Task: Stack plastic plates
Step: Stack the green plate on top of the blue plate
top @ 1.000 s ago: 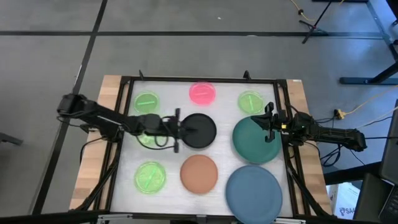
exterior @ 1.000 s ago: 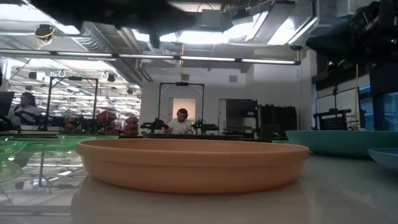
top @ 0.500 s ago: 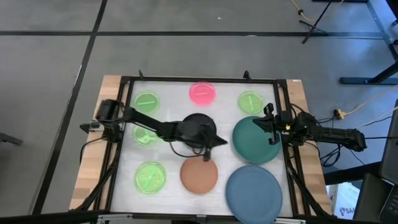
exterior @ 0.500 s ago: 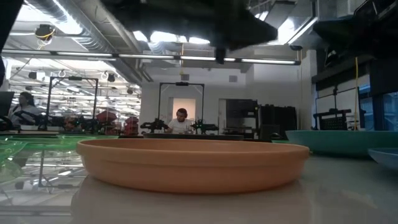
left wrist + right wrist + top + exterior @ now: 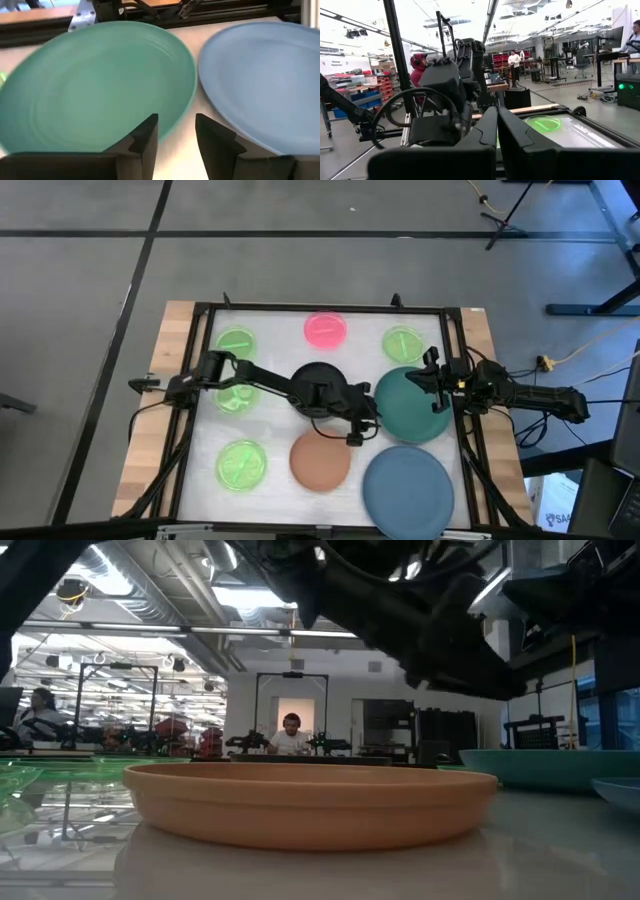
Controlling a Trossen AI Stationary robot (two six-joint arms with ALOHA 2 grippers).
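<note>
A white-topped bench (image 5: 275,435) with pale wooden side edges and a black frame (image 5: 325,308) fills the middle of the high view, on a grey floor (image 5: 80,270). In the low view, a seated person (image 5: 291,736) shows mid-frame (far off, behind other benches).

A brown-orange plate (image 5: 310,802) sits on the table (image 5: 300,875), filling the foreground. A dark arm (image 5: 400,600) crosses above it. Right of it shows a teal plate's rim (image 5: 545,766).

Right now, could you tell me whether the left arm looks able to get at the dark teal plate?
Probably yes: the left pincer hovers open beside the dark teal plate, with nothing between them.
</note>
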